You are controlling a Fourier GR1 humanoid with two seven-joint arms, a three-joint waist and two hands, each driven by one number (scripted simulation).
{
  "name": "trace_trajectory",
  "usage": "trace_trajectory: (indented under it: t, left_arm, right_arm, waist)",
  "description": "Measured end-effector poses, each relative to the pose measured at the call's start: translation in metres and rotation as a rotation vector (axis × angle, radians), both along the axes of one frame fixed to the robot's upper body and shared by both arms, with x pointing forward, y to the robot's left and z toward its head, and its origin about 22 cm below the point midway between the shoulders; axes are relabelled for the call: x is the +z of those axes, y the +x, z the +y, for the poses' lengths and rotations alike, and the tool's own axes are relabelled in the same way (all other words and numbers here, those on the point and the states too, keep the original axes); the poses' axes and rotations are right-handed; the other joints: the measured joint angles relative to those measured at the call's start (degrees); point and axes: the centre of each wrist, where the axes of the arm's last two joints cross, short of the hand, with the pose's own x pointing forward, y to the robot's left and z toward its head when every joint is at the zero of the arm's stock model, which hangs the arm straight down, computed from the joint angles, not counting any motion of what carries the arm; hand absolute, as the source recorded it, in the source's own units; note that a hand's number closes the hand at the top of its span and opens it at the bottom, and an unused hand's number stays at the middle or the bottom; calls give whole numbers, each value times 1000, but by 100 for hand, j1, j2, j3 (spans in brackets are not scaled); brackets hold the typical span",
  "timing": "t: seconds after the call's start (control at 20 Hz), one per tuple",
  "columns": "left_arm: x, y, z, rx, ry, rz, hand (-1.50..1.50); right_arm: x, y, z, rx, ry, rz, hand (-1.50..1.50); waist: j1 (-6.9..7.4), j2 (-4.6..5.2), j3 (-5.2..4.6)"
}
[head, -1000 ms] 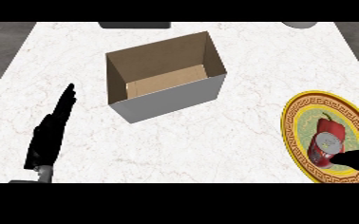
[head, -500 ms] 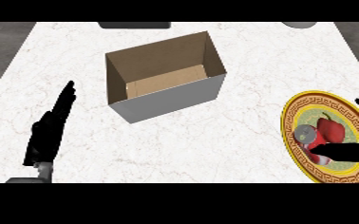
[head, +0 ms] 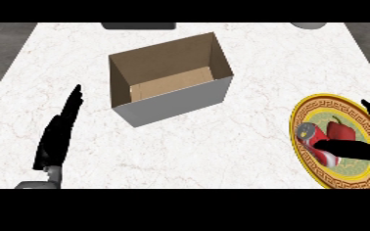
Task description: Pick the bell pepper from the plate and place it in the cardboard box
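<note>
One cardboard box (head: 172, 80), open-topped, no readable print, stands mid-desk (head: 245, 49). One gold-rimmed plate (head: 304, 122) at right edge carries one red bell pepper (head: 339, 130). Right hand (head: 345, 150) lies across a red can beside the pepper, touching it; finger closure cannot be told. Left hand (head: 59, 132) rests lower left, fingers straight, holding nothing.

A red bell pepper (head: 338, 131) is seen lying on a round plate (head: 307, 112) with a gold patterned rim, at the counter's right edge; its lower part is hidden behind a black shape. Well apart, to the left, an open-topped cardboard box (head: 173, 105) stands upright, its brown interior shown bare.
</note>
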Motion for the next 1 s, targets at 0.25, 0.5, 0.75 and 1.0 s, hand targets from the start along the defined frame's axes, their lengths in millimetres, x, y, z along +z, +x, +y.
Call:
trace_trajectory:
  t: [0.25, 0.5, 0.75, 1.0]
  left_arm:
    - [9, 1, 6, -2, -7, 2, 0]
    - [4, -4, 5, -3, -9, -1, 0]
    - [7, -7, 4, -2, -4, -3, 0]
    - [8, -3, 7, -4, -6, 0, 0]
  right_arm:
    - [-4, 4, 0, -3, 8, -9, -150]
    - [-14, 7, 3, -1, 14, -9, -150]
    - [-26, 10, 3, -2, 14, 7, -150]
    - [-38, 8, 3, 10, 12, 27, -150]
  waist:
    - [2, 0, 0]
    - [4, 1, 2]
    - [7, 0, 1]
    - [6, -2, -3]
